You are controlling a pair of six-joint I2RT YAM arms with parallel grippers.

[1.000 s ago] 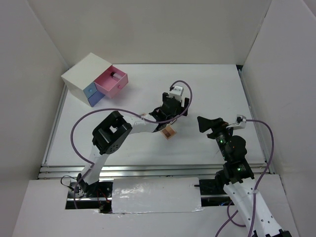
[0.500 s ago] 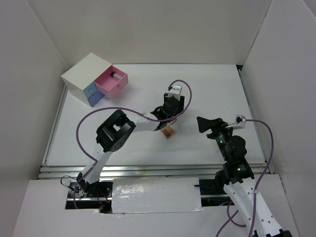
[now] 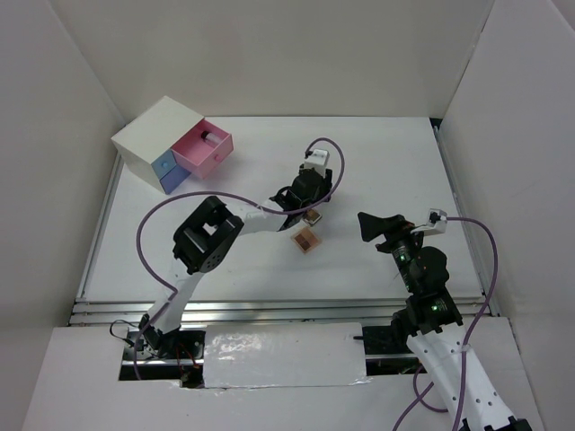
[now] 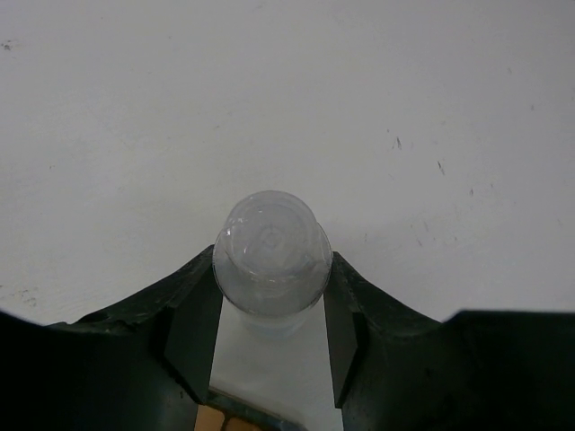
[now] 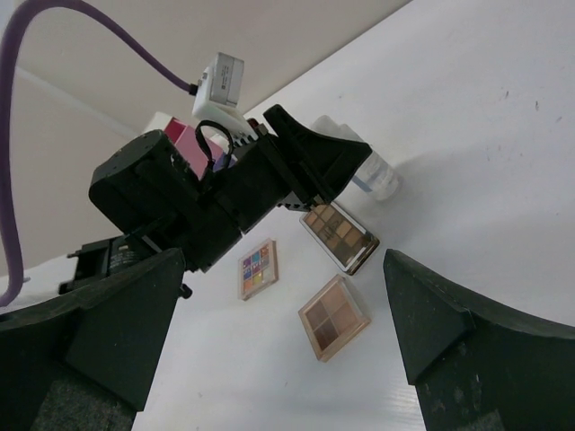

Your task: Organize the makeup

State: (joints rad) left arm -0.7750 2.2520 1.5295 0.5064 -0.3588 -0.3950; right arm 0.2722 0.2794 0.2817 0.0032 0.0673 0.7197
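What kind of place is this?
Probably a robotics lab test cell: plain white walls box in a white table, two robot arms bolted at its near edge, with eyeshadow palettes as props.

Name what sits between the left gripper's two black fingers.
A small clear round-capped bottle, the fingers against its sides; the left wrist view shows it.

Bright, flat, diffuse light from above. Top view: white bench [image 3: 377, 162] near clipping, only faint shadows under the arms. Left wrist: clear bottle [image 4: 271, 253] sharp, mild sheen on top; left fingers [image 4: 193, 332] crushed to black. Right wrist: right fingers [image 5: 117, 323] dark and soft-focus at the bottom corners; bottle throws a soft shadow.
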